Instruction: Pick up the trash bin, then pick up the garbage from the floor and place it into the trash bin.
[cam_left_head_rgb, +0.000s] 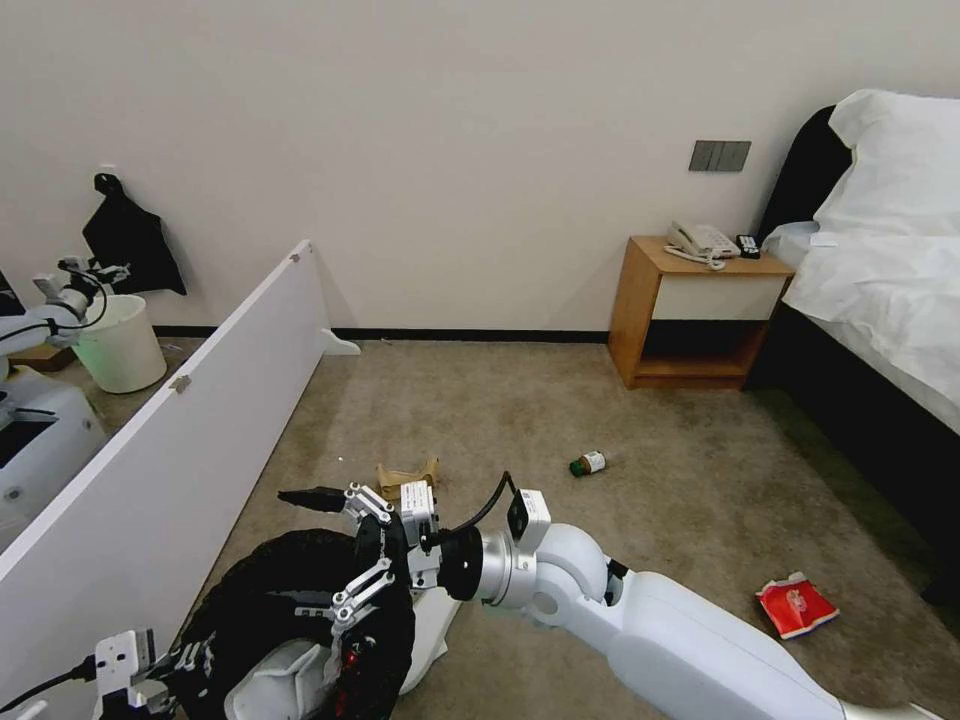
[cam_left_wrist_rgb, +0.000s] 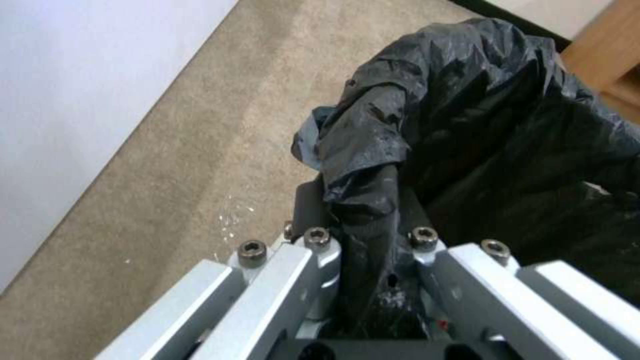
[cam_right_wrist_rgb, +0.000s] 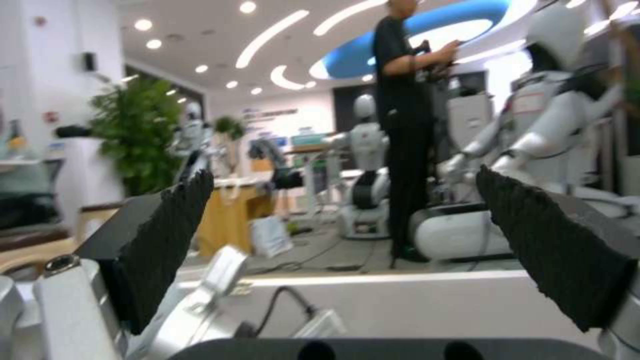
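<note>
The bin (cam_left_head_rgb: 300, 610), lined with a black bag, is held above the carpet (cam_left_head_rgb: 700, 480) near the white panel (cam_left_head_rgb: 190, 440), and the left gripper (cam_left_wrist_rgb: 363, 235) has its fingers pinching the bag at the rim. The right gripper (cam_left_head_rgb: 330, 545) is over the bin, its fingers (cam_right_wrist_rgb: 167, 235) spread wide with nothing between them. On the carpet lie a brown paper bag (cam_left_head_rgb: 405, 475), a small bottle (cam_left_head_rgb: 588, 463) and a red packet (cam_left_head_rgb: 796, 605).
</note>
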